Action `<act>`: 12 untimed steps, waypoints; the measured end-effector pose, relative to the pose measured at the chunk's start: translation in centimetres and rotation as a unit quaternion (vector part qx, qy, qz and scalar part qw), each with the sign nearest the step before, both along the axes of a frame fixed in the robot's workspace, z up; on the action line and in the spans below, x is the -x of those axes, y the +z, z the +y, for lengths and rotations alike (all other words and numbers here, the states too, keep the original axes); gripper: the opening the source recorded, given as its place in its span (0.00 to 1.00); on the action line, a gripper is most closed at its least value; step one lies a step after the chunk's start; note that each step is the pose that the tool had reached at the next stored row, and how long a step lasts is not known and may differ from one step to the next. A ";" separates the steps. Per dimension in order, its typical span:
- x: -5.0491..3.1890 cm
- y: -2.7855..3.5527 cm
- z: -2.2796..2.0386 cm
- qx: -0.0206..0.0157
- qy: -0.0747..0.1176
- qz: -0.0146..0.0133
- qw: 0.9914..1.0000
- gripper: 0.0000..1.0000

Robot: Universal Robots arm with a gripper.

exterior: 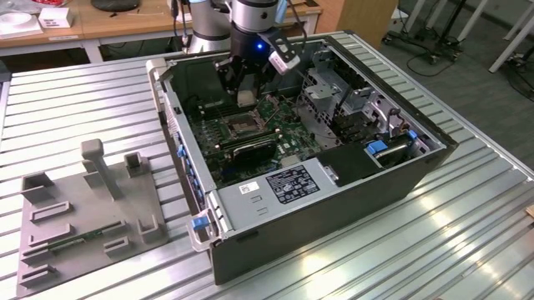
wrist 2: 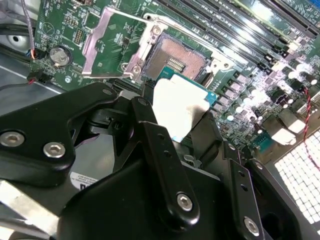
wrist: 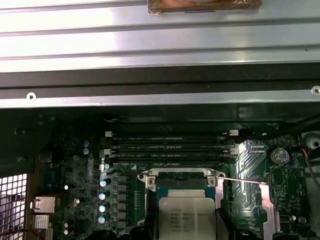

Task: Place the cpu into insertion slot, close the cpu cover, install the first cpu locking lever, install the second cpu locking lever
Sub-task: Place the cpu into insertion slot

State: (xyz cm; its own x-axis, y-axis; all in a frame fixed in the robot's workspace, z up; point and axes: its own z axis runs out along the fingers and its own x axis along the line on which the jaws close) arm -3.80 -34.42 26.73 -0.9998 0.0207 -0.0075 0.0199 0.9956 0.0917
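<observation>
The arm (exterior: 249, 22) hung straight down from above, wrist upright, and the gripper (exterior: 245, 97) pointed at the floor, its black fingers (wrist 2: 152, 132) pinched tight on the chip (wrist: 186, 220) between them.

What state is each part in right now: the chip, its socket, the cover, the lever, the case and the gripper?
chip: held in the gripper, close to the socket, not seated.
socket: open, empty, contacts bare.
cover: swung back open.
lever: unlatched, sticking out sideways.
computer case: side open.
gripper: shut on the chip.
</observation>
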 end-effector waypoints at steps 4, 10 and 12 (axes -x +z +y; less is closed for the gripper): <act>0.00 -0.34 -0.21 0.000 0.000 0.000 1.000 0.54; 0.02 -1.22 -0.31 0.000 0.000 0.000 1.000 0.54; 0.02 -1.39 -0.31 0.000 0.000 0.000 1.000 0.54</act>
State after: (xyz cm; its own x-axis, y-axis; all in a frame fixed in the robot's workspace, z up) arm -3.82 -34.73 25.34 -0.9998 0.0203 -0.0076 0.0196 0.9956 0.0918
